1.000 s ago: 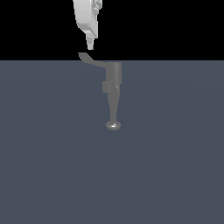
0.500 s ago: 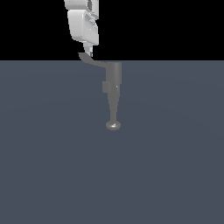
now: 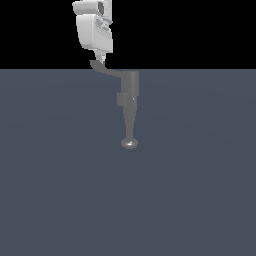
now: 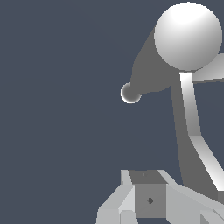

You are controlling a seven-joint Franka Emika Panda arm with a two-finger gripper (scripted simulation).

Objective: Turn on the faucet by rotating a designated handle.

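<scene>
So the faucet sits near the surface's far edge, handle sticking out sideways. End effector is right at its flared tip, can't tell if closed. Looks rigid, slick metal; I'd push near the tip for leverage.

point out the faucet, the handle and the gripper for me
faucet (image 3: 130, 117): exterior view, on the tapering spout below the block
handle (image 3: 111, 73): exterior view, on the flat lever's middle
gripper (image 3: 101, 58): exterior view, at the fingertips just above the lever's tip
</scene>
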